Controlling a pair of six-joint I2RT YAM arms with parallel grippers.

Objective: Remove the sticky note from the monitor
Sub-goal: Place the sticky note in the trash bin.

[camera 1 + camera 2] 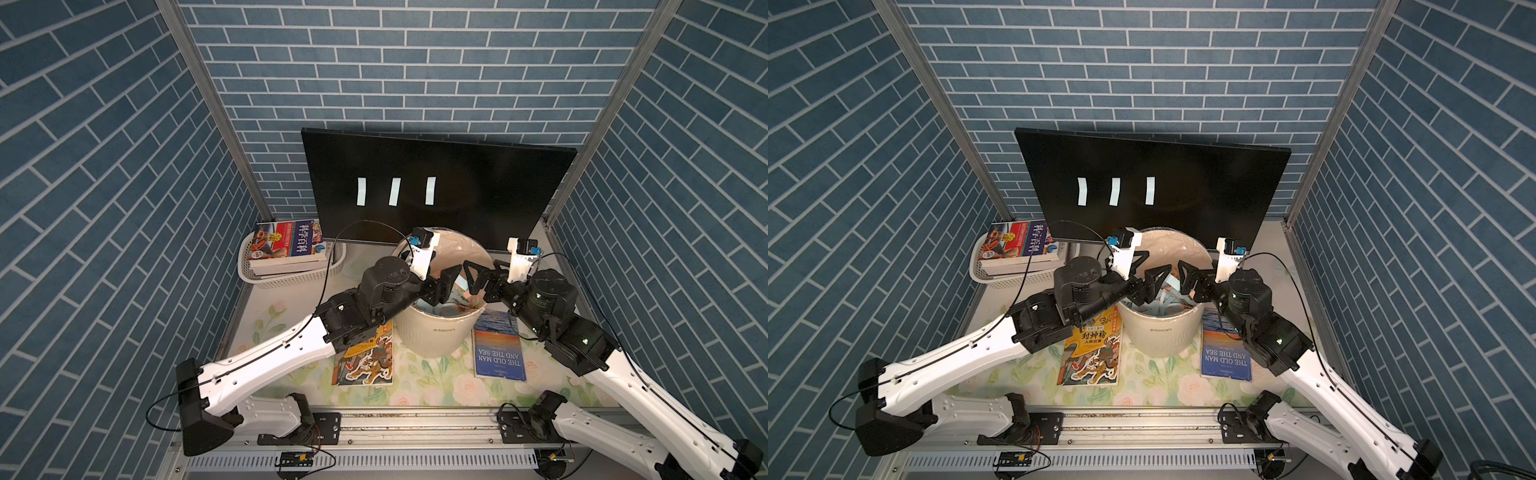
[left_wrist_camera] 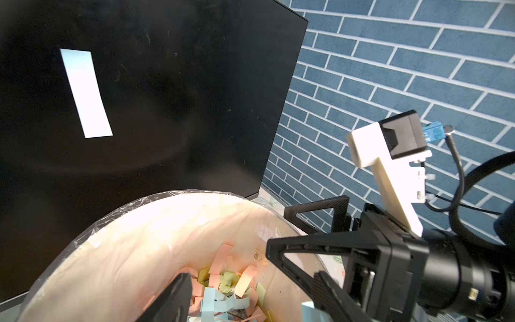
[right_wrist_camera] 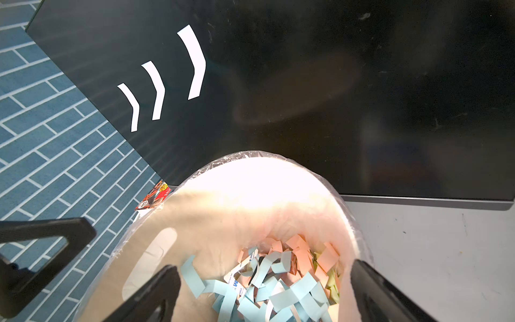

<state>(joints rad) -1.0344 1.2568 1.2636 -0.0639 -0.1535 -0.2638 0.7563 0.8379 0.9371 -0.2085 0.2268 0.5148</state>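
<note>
The wide glossy black monitor (image 1: 478, 187) at the far side carries three pale paper sticky notes (image 1: 394, 192), upright, left of centre, up beyond the round white bin (image 1: 432, 332) where left hand (image 1: 446, 284), nearer, and right hand (image 1: 478, 280) hover, fingers apart.

Entry 1: monitor (image 1: 478, 187). Wide, glossy black screen with a thin black frame, standing upright at the centre of the frame in both top views and facing me.

Entry 2: sticky notes, three pale narrow strips: left note (image 1: 361, 191), middle note (image 1: 394, 192), right note (image 1: 430, 190). They are stuck upright in a row on the screen's left half, each apart from the next.
</note>
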